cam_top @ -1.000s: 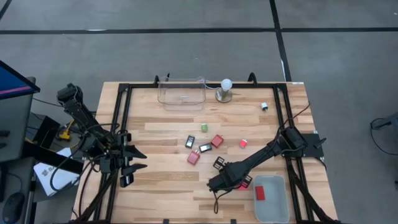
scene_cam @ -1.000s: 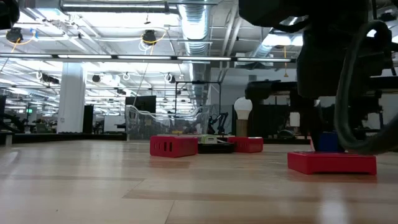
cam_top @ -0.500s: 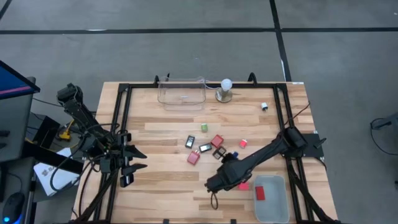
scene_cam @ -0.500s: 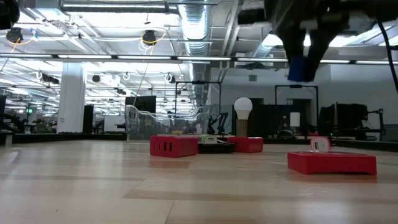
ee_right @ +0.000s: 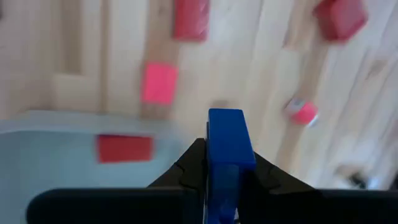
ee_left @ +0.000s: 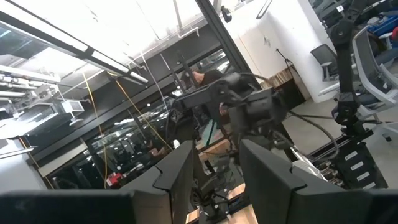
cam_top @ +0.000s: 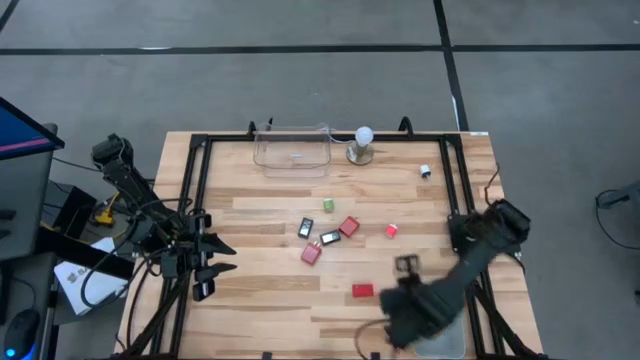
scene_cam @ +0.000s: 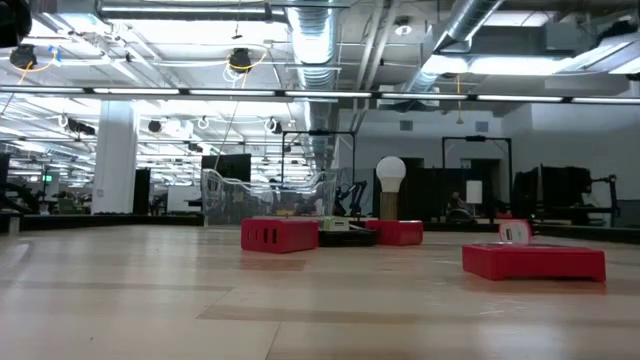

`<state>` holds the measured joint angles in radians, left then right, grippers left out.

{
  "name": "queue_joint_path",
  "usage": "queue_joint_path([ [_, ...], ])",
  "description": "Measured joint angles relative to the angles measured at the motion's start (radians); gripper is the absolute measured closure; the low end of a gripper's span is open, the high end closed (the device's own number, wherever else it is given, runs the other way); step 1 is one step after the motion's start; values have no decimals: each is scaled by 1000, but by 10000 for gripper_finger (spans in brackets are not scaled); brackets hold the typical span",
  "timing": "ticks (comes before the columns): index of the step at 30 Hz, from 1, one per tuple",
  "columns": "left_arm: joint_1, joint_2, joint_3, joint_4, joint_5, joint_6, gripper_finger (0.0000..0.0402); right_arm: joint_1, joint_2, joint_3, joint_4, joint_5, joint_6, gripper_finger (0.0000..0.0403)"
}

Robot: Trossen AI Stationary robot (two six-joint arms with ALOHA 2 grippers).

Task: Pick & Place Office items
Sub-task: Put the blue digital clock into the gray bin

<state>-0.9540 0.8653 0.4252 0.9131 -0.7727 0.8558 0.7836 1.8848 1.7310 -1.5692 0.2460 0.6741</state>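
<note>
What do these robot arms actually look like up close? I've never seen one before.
Both arms are dark, nearly black, built of jointed segments with black cables trailing along them. The left gripper ends in two flat, pointed black fingers. The right gripper has two dark fingers narrowing toward their tips. I see no markings on either.

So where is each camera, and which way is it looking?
High view: above the table, looking straight down; both arms show, left gripper parked at the table's left edge.
Low view: at tabletop height, looking across red blocks into the room; no arm shows.
Left wrist view: on the left arm, aimed up into the room past its own fingers.
Right wrist view: on the right arm, looking down past the blue block it grips at the grey bin.
Shared: high and low views both show the white ball.
</note>
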Motion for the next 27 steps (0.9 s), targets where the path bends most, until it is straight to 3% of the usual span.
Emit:
queue_joint_path([
  [7,0,0,0,3,2,1,272,177,3,-72,3,-76,372,348],
  [13,0,0,0,10,4,5,272,270,1,-101,41,-91,588,348],
  [27,0,0,0,9,4,11,272,299,2,-322,383,-88,616,347],
])
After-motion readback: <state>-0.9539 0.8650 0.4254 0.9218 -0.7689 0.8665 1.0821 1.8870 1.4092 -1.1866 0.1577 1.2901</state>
